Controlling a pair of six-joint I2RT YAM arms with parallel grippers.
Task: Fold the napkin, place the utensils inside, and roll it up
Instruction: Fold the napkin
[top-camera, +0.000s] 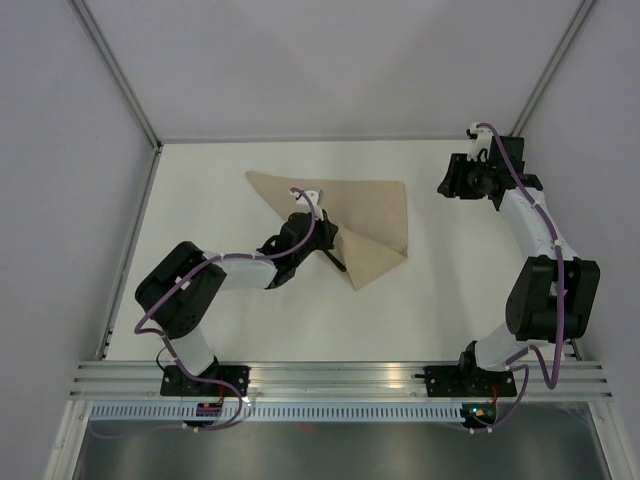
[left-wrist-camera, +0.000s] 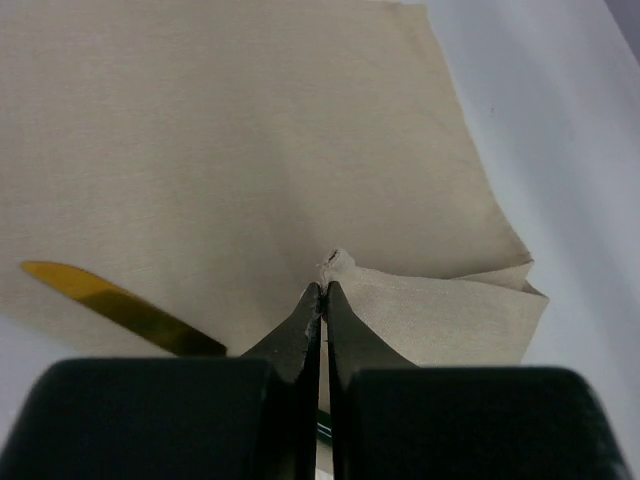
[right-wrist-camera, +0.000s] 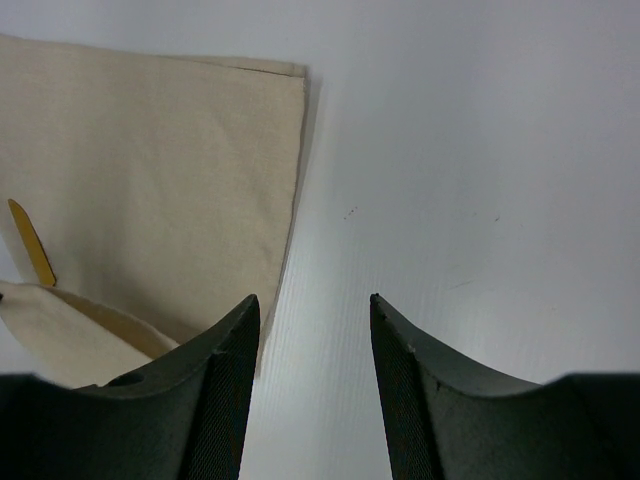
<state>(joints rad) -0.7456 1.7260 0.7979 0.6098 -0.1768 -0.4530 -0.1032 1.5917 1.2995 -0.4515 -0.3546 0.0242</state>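
Gold utensil (left-wrist-camera: 120, 308) partly behind left gripper (left-wrist-camera: 322, 292)

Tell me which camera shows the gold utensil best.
Left wrist: the gold utensil lies long and close on the napkin, its near end hidden behind the left gripper. Right wrist shows only a short, small piece far left. The top view shows only its dark handle end, beside the left gripper.

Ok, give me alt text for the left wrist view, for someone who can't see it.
The left hand is shut on a bunched corner of the tan napkin, which lies partly folded on the white table. A gold utensil lies at lower left.
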